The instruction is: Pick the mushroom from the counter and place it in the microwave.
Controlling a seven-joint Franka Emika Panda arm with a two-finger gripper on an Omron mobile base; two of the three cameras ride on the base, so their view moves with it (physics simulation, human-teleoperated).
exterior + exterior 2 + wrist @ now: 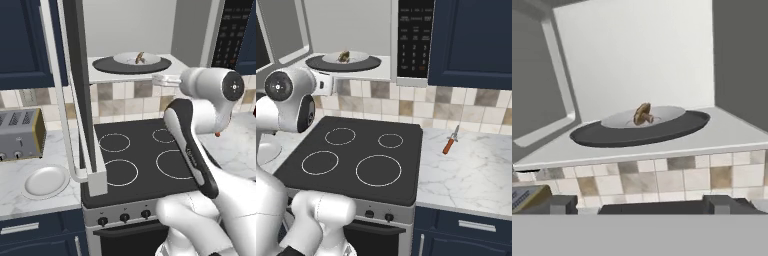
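I see the mushroom (pixel 643 114) sitting on the white plate (pixel 667 114) atop the dark turntable (pixel 612 136) inside the microwave (pixel 387 70), door (pixel 75 95) swung open. Gripper (pixel 640 204) is outside, in front of the cavity w/ jaws apart, nothing btwn them.

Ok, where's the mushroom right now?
The mushroom lies on the white plate on the dark turntable inside the open microwave, above the stove.
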